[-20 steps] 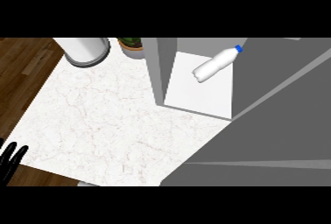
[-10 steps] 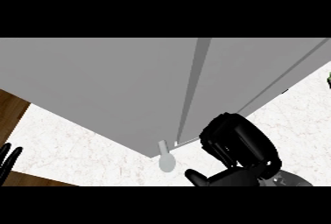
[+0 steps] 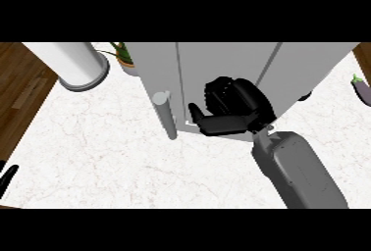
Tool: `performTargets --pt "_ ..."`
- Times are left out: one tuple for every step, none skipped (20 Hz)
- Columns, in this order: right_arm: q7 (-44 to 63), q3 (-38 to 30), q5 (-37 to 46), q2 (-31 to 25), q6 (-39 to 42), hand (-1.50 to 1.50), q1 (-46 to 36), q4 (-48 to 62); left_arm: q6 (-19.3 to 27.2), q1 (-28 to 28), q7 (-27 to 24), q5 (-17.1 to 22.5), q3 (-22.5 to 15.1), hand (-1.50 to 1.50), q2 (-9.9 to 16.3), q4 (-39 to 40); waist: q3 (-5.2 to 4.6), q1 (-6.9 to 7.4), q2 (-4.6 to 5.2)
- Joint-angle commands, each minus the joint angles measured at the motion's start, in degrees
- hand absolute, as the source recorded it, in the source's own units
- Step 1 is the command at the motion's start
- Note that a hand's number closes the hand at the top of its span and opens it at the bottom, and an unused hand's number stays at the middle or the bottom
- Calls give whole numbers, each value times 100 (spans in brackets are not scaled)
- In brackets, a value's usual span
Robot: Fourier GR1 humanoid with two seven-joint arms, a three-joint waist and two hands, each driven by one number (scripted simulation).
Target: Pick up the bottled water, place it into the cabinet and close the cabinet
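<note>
The cabinet is seen from above with its doors drawn together, and the right hand is pressed against the front, its fingers curled and nothing visibly held in them. The bottled water is not seen anywhere; it is judged to be hidden inside the cabinet, though this cannot be confirmed. The door handle stands just left of the hand. A narrow seam may be left if the hand is pulled away too soon, or the door may be pushed askew if pressure is applied off-centre. The left hand is shown only as fingertips at the lower left edge, resting. A white canister stands well apart on the counter.
</note>
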Motion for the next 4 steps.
performTargets --pt "-324 -533 239 250 -199 150 -1240 1535 -115 -52 -66 -14 26 -150 -61 -133 -49 35 143" --pt "-276 -635 175 229 -190 150 -1356 1573 -191 67 -81 8 103 -150 19 -62 -50 52 127" --pt "-292 -655 162 123 -78 150 -1290 1610 -309 318 -285 -123 29 -150 -111 -79 -51 31 86" --pt "-334 -596 174 258 -90 150 -1387 1729 -194 55 -197 -135 -2 -150 -229 -2 -57 -25 125"
